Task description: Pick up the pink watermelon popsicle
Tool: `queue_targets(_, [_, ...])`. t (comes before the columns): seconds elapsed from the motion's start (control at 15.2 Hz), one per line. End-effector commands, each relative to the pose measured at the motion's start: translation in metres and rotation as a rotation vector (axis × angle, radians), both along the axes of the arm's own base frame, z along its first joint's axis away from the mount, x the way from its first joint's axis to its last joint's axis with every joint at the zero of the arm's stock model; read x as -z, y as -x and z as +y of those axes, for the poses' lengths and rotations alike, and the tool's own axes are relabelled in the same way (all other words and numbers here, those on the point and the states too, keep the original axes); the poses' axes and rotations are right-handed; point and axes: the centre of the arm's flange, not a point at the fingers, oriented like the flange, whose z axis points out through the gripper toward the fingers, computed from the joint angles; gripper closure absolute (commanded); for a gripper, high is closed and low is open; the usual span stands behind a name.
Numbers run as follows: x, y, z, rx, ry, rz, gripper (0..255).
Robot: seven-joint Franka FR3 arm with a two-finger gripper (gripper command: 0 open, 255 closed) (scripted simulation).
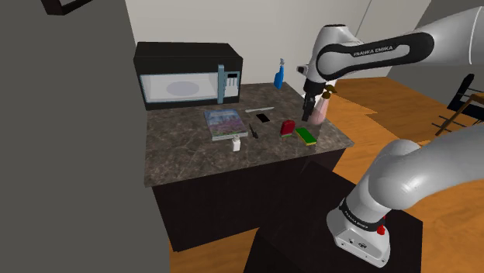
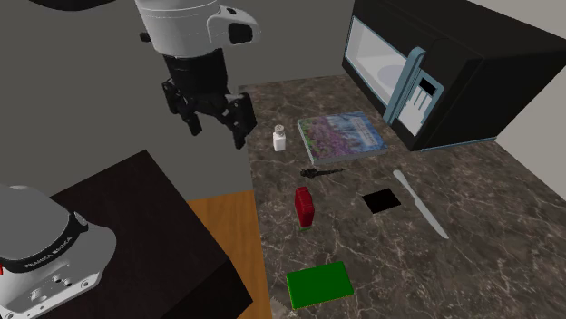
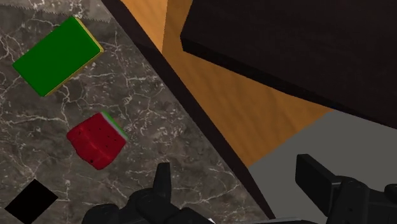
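Observation:
The watermelon popsicle (image 1: 287,127) is a small red block with a green rind, lying on the dark marble counter (image 1: 178,147) near its edge. It also lies mid-counter in the second exterior view (image 2: 305,206), and the wrist view has it ahead of the fingers, off to one side (image 3: 97,139). My black gripper (image 1: 312,106) hangs above the counter's edge, apart from the popsicle. Its fingers stand wide apart with nothing between them (image 2: 218,131) (image 3: 238,181); under them lie the counter's rim and the wooden floor.
A green block (image 2: 319,284) lies close to the popsicle. Farther along are a black square (image 2: 381,200), a knife (image 2: 419,204), a dark thin tool (image 2: 322,170), a white bottle (image 2: 280,138), a book (image 2: 343,133) and a microwave (image 2: 435,72). A blue spray bottle (image 1: 278,74) stands at the back.

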Motion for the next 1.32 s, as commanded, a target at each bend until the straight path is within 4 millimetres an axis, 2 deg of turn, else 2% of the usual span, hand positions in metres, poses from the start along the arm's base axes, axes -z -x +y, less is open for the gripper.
queue_targets(0.0, [0.014,-0.008,-0.018,-0.03,0.001,-0.001,0])
queue_targets(0.99, [0.131,-0.083,-0.158,-0.236,0.002,-0.002,0])
queue_targets(1.25, [0.148,-0.084,-0.16,-0.239,0.002,-0.002,0])
